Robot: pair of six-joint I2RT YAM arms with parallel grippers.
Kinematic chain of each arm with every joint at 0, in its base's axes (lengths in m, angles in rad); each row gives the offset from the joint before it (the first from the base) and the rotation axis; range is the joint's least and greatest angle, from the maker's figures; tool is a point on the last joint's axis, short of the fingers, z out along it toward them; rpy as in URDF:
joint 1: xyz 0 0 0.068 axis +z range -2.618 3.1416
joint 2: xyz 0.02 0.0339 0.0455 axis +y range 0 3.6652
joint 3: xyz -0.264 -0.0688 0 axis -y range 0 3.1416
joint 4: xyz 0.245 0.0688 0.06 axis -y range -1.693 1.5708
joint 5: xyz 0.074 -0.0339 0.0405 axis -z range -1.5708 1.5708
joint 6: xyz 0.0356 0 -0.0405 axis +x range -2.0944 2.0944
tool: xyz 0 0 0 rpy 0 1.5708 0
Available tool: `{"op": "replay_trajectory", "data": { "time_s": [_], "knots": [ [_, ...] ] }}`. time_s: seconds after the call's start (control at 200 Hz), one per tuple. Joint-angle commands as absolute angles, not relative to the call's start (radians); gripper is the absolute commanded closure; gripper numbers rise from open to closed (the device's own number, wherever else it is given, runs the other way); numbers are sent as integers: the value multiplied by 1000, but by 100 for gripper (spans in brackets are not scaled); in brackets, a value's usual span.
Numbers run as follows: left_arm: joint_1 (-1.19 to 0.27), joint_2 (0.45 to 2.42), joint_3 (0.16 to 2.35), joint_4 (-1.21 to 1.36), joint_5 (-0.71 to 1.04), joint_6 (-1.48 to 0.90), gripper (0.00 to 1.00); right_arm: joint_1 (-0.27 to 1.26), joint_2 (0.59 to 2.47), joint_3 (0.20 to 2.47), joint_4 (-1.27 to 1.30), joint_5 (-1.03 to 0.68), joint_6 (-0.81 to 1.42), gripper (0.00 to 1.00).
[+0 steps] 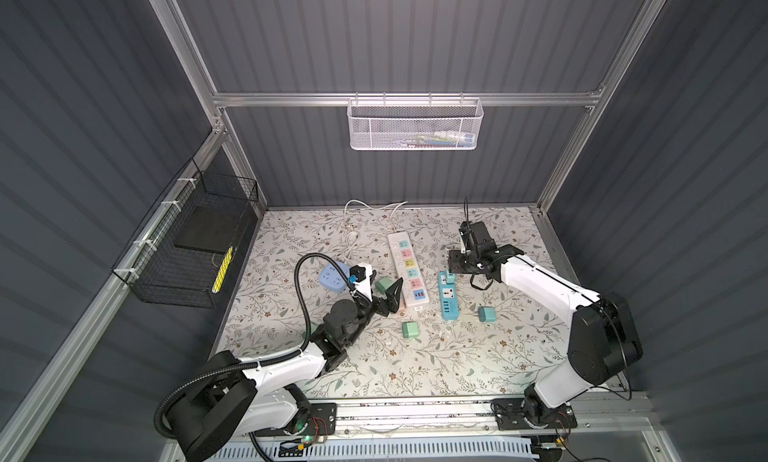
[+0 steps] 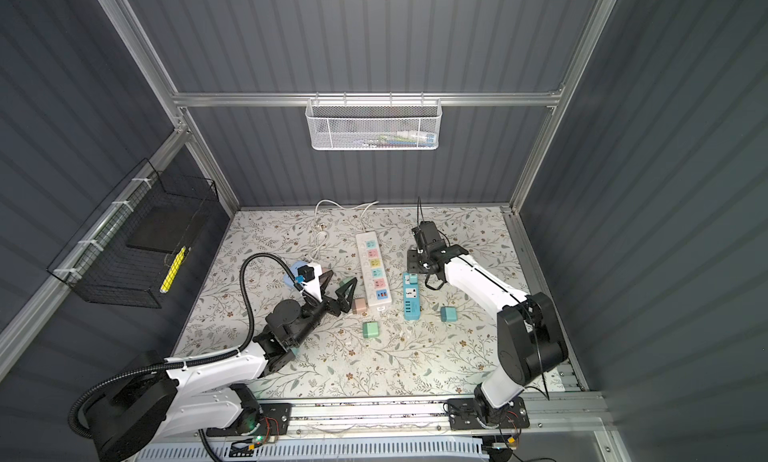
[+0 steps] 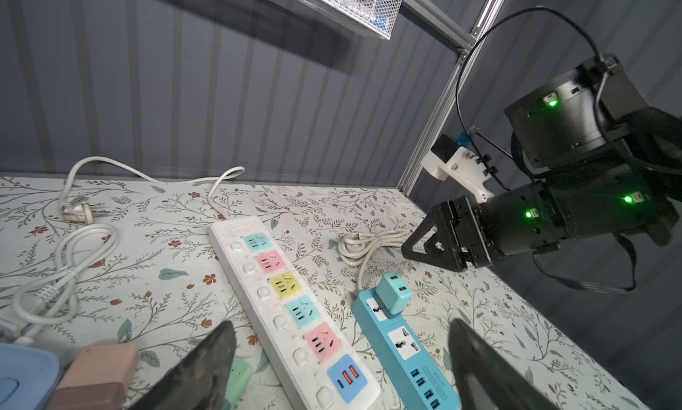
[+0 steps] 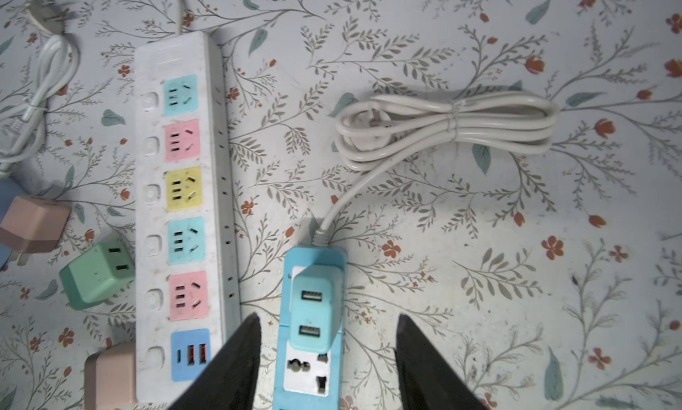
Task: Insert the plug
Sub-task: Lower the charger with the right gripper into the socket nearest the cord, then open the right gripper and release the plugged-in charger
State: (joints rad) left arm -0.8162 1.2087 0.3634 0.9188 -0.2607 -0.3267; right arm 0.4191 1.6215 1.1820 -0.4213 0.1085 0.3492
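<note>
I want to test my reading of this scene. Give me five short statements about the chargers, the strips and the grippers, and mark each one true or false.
1. A teal charger is plugged into the blue power strip. True.
2. The right gripper is shut on that charger. False: its jaws are open, one finger on each side, apart from it.
3. Every socket of the white power strip is empty. True.
4. The blue power strip's cord lies stretched out straight. False: it is tied in a bundle.
5. The left gripper holds a green charger. False: its jaws are open and grip nothing; that charger lies loose beside the white power strip.
</note>
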Motion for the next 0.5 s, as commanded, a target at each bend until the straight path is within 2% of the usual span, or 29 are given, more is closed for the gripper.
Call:
{"op": "replay_trajectory", "data": {
  "time_s": [0.0, 0.49],
  "knots": [
    [-810, 1197, 400, 887, -251, -335, 10, 405, 1665, 1207, -460, 62, 324, 42],
    [-810, 1219, 418, 894, -231, -350, 10, 376, 1690, 1107, -404, 76, 362, 47]
  ]
}}
